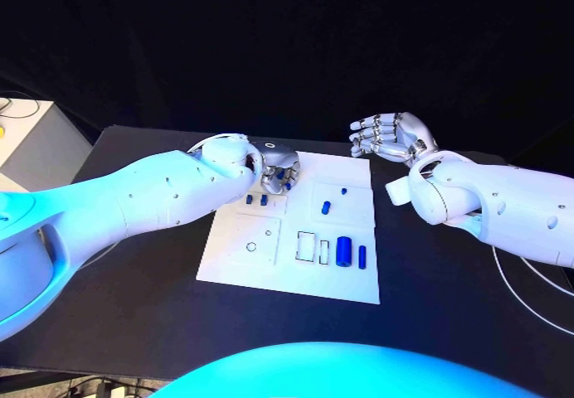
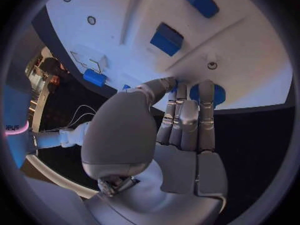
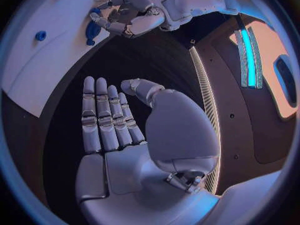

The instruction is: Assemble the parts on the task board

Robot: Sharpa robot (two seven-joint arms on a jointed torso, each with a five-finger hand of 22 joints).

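The white task board lies in the middle of the black table. My left hand is at the board's far left corner, its fingers and thumb closed around a round blue part at the board's edge; the same part shows between the fingers in the left wrist view. My right hand hovers over the table off the board's far right corner, its fingers straight and holding nothing. A blue cylinder and a thin blue rod lie near the board's front right.
Two small blue pieces stand just in front of the left hand, and two more sit mid-board. Empty rectangular slots and a round hole mark the board. A white cabinet stands at the far left.
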